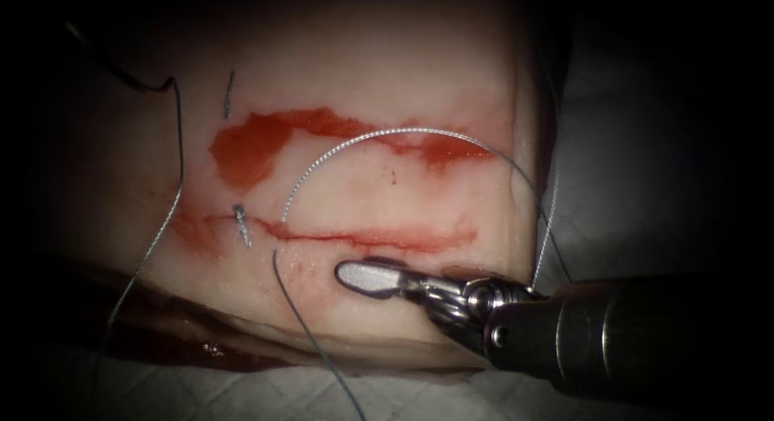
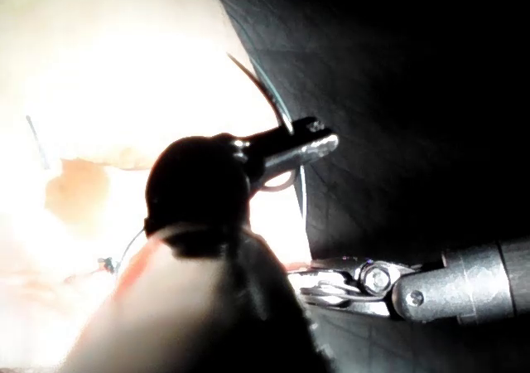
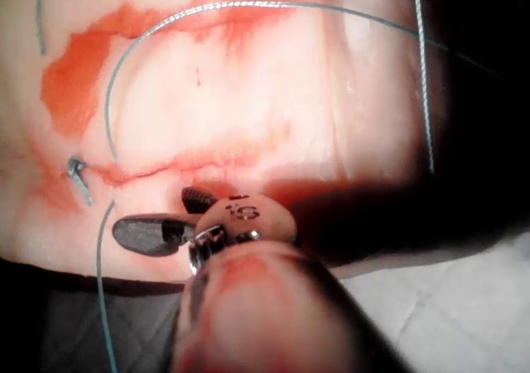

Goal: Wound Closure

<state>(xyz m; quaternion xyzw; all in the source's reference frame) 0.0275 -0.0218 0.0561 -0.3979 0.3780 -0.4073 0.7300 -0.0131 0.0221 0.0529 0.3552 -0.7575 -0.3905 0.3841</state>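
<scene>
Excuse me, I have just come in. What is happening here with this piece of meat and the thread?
This is bench suturing practice on pork tissue with a cut. The right tool lies just below the cut with its jaws open, holding nothing. The left tool sits beyond the tissue's edge and appears to hold the thread, which loops over the tissue and enters at the cut. A knotted stitch sits at the cut's left end, with red fluid above it.

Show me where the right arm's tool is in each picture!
Endoscope view: the right arm's tool comes in from the right, just below the cut.
Left wrist view: it lies beyond the left arm's tool.
Right wrist view: it is open beside the cut.
Shared landmark: the arching thread.
</scene>
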